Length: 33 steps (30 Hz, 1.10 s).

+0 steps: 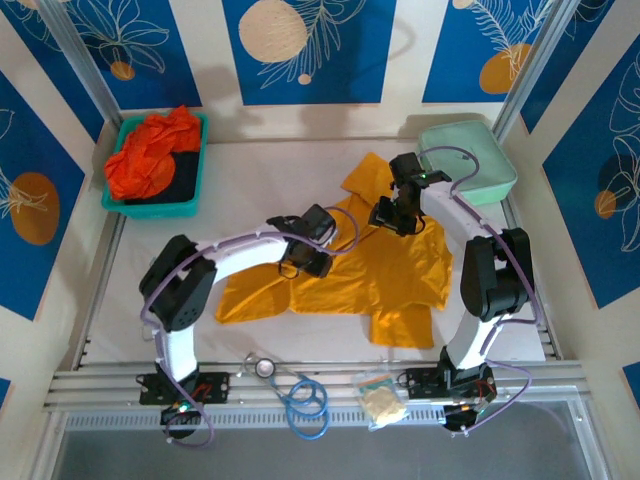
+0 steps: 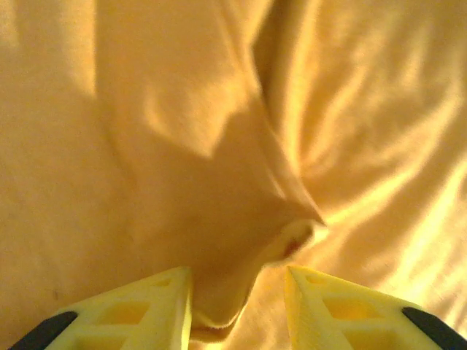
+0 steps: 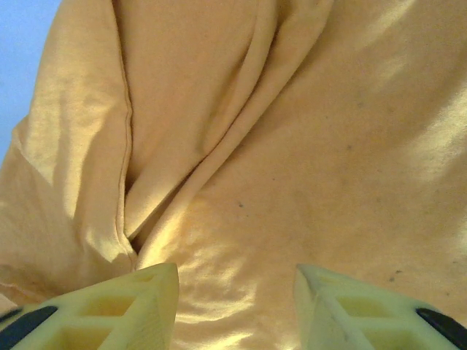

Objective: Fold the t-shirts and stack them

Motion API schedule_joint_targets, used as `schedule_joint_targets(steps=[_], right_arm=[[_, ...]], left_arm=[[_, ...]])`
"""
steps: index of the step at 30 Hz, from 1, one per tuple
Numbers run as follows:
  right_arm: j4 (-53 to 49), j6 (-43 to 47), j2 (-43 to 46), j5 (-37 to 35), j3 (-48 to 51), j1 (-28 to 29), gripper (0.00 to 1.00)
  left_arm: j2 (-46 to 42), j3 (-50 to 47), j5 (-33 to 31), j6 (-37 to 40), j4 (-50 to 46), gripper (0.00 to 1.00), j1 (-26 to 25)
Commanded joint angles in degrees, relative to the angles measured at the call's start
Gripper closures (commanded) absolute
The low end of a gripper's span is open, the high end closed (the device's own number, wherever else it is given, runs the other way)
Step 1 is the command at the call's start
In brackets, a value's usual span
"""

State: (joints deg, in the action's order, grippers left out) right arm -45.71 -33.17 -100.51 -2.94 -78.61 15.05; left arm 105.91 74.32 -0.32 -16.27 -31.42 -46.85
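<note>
A mustard-yellow t-shirt (image 1: 350,280) lies spread and rumpled on the middle of the white table. My left gripper (image 1: 305,258) hovers low over its left-centre part. In the left wrist view its yellow fingers stand apart, and a raised fold of the cloth (image 2: 219,292) pokes between them, close to the left finger (image 2: 157,302). My right gripper (image 1: 388,217) is over the shirt's upper right. There its jaws are apart above flat cloth (image 3: 328,146), beside a seamed fold (image 3: 128,182). Red-orange t-shirts (image 1: 150,155) lie bunched in a tray at the back left.
The teal tray (image 1: 160,208) stands at the back left and a mint-green case (image 1: 470,160) at the back right. On the front rail lie a small metal disc on a cord (image 1: 265,368), a blue cable loop (image 1: 305,405) and a plastic bag (image 1: 382,398).
</note>
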Motion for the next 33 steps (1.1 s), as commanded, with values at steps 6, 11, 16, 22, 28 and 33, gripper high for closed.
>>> schedule_joint_targets(steps=[6, 11, 16, 22, 28, 33], right_arm=[[0.19, 0.29, 0.91, 1.80, 1.18, 0.81, 0.54], [0.27, 0.30, 1.36, 1.89, 1.74, 0.80, 0.54], [0.15, 0.97, 2.28, 1.63, 2.72, 0.62, 0.54], [0.45, 1.04, 1.98, 1.88, 3.07, 0.16, 0.54], [0.14, 1.16, 2.20, 1.89, 2.59, -0.19, 0.54], [-0.16, 1.13, 2.82, 1.70, 3.19, -0.59, 0.54]], left_arm=[[-3.91, -0.53, -8.03, -1.27, -3.03, 0.57, -1.41], [0.87, 6.01, -5.63, 3.13, -4.49, 0.49, -0.99], [-0.71, 3.59, -1.79, 8.84, -3.16, 0.30, -1.62], [-7.99, -4.70, -4.96, 11.96, -0.39, 0.30, -3.33], [-6.87, -6.99, -8.03, 12.98, 4.71, 0.38, -5.52], [-2.98, -5.11, -10.77, 16.00, 6.01, 0.38, -8.08]])
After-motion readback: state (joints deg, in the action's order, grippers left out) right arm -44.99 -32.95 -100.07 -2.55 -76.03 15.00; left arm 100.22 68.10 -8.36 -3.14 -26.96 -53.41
